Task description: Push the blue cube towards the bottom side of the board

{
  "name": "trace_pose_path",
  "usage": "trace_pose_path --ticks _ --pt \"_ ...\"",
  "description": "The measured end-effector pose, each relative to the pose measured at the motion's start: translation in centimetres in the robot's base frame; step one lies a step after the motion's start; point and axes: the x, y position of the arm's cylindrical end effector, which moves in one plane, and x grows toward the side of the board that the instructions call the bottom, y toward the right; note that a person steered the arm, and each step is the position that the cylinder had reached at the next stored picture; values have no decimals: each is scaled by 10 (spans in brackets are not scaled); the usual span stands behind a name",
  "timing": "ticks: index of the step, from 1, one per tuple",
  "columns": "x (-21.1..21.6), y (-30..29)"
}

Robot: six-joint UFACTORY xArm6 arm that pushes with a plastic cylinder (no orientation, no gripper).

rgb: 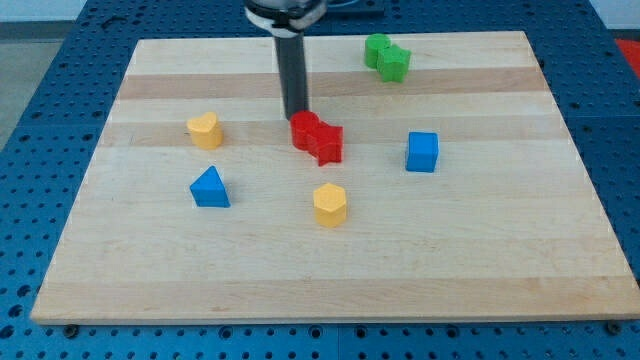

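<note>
The step in hand looks like the approach: my tip (296, 115) sits at the top edge of the red blocks (318, 137), near the board's (150, 270) middle, and well apart from the blue cube (422, 152), which lies to the view's right. Nothing touches the cube yet.

There is no gripper on this arm, so nothing is spread or pinched; the rod simply stands upright on the board.

By my judgement, the next move calls for carrying my tip to the view's right and a little up, round the red blocks, until it stands just above the cube's top edge. From there a straight push toward the view's bottom would do. The path below the cube looks free of blocks; the yellow hexagon (329, 205) lies off to the left of that line.

The cube is a plain, bright blue block, sitting flat and roughly square to the board's edges, though its exact turn is hard to judge from here.
</note>
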Motion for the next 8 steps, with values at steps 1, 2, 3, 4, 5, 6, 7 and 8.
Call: trace_pose_path --ticks 1,2,3,4,5,6,7,8 --pt "5 4" --pt "5 4" --pt "0 6" --pt "-10 80" --pt "13 128" --pt "54 136" --pt "95 136" --pt "137 143"
